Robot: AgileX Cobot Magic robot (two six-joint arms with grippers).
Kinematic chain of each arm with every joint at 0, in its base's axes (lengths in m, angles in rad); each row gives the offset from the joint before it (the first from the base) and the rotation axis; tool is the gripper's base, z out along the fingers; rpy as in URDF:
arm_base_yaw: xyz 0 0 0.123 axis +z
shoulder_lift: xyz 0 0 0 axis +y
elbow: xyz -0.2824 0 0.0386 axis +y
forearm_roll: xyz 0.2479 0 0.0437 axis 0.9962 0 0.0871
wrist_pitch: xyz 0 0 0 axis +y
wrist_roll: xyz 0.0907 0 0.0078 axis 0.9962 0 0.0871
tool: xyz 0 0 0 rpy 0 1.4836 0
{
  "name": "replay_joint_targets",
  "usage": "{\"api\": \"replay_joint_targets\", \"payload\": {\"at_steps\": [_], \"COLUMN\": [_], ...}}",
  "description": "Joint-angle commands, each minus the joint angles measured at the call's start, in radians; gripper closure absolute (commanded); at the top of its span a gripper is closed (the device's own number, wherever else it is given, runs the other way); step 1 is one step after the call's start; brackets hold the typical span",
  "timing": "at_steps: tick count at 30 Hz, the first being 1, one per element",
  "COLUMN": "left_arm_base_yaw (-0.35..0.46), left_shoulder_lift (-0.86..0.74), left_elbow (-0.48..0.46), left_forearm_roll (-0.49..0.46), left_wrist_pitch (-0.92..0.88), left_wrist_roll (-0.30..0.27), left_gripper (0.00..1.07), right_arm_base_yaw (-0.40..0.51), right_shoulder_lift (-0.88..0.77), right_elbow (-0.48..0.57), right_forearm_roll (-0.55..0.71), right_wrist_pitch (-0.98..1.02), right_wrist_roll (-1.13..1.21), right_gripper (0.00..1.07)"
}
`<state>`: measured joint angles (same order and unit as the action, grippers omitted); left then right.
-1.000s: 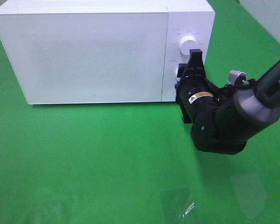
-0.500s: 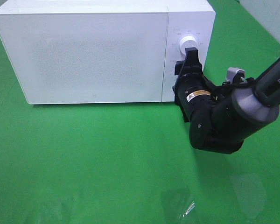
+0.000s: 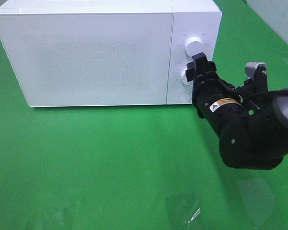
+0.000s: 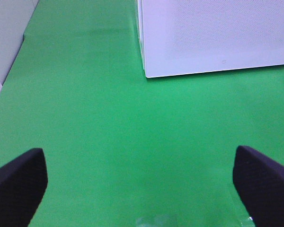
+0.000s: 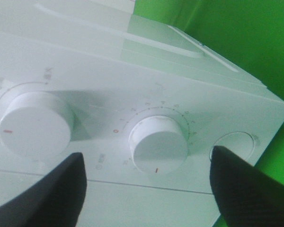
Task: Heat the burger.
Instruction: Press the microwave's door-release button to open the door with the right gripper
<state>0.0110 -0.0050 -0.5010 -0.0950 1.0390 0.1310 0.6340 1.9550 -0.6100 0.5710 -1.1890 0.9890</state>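
The burger is hidden; no view shows it. The white microwave (image 3: 96, 52) stands at the back with its door shut. My right gripper (image 3: 199, 67) is at its control panel, just in front of the lower knob (image 3: 186, 75). In the right wrist view the right gripper (image 5: 146, 158) is open, its two fingers (image 5: 61, 189) spread to either side of that lower knob (image 5: 160, 144) with gaps showing. My left gripper (image 4: 138, 156) is open over bare green cloth, a little way off the microwave's front left corner (image 4: 146, 71).
An upper knob (image 3: 193, 46) sits above the lower one, and a round button (image 5: 234, 144) lies beside it at the panel's end. Green cloth (image 3: 110, 158) covers the table. Crumpled clear plastic (image 3: 185, 211) lies near the front edge.
The right gripper's fingers have spread apart around the lower knob. The right arm's body has swung to the right and a little toward the front. The microwave has not moved.
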Motion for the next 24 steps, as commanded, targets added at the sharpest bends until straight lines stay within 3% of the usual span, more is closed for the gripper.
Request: {"api": "replay_joint_targets", "payload": {"at_steps": [1, 3, 5, 12, 19, 21, 24], "left_arm_base_yaw": [0.001, 0.001, 0.001, 0.001, 0.001, 0.001, 0.001], "left_shoulder_lift": [-0.024, -0.024, -0.024, -0.024, -0.024, -0.024, -0.024], "left_elbow": [0.003, 0.003, 0.003, 0.003, 0.003, 0.003, 0.003], "left_forearm_roll": [-0.001, -0.001, -0.001, -0.001, -0.001, -0.001, -0.001], "left_wrist_pitch": [-0.001, -0.001, -0.001, -0.001, -0.001, -0.001, -0.001], "left_wrist_roll": [0.001, 0.001, 0.001, 0.001, 0.001, 0.001, 0.001], "left_gripper": [0.06, 0.06, 0.06, 0.06, 0.06, 0.06, 0.06], "right_arm_base_yaw": [-0.004, -0.004, -0.007, -0.012, -0.084, -0.139, -0.151], "right_shoulder_lift": [-0.06, -0.082, -0.164, -0.294, -0.397, -0.497, -0.527], "right_elbow": [0.025, 0.031, 0.039, 0.038, 0.037, 0.037, 0.037], "right_forearm_roll": [-0.02, -0.02, -0.034, -0.063, -0.194, -0.303, -0.326], "right_wrist_pitch": [0.05, 0.077, 0.222, 0.435, 0.65, 0.805, 0.847], "right_wrist_roll": [-0.145, -0.213, -0.464, -0.825, -0.905, -0.951, -0.959], "right_gripper": [0.35, 0.35, 0.35, 0.35, 0.35, 0.31, 0.28]}}
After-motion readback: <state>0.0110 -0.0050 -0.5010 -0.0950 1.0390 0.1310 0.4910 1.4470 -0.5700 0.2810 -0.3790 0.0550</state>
